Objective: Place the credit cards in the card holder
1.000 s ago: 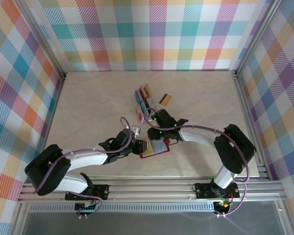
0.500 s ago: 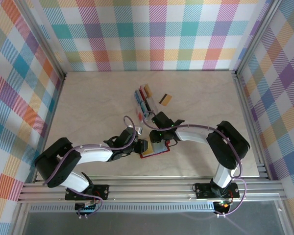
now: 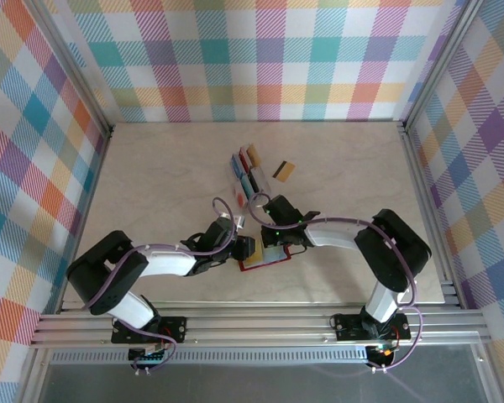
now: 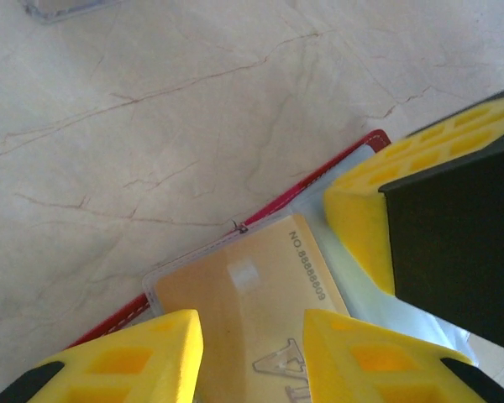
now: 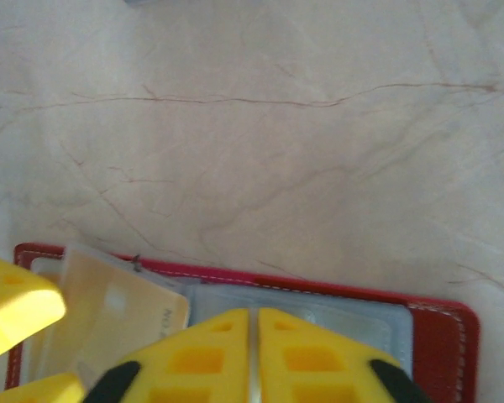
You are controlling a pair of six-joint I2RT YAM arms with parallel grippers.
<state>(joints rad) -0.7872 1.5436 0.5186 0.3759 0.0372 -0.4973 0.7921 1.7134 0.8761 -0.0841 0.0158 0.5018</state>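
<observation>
Noted at open red leather-like card holder [image 5: 441, 336]: left gripper [image 4: 250, 327] narrowly parted over gold plastic card [image 4: 235, 290], seemingly pocketed; right gripper [image 5: 254, 323] closed atop.

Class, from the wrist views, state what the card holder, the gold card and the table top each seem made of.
Card holder: red leather-like cover, stitched edge; clear glossy plastic pockets. Gold card: thin plastic, satin sheen, printed number. Table top: marble-look, veined, matte; possibly laminate.
</observation>
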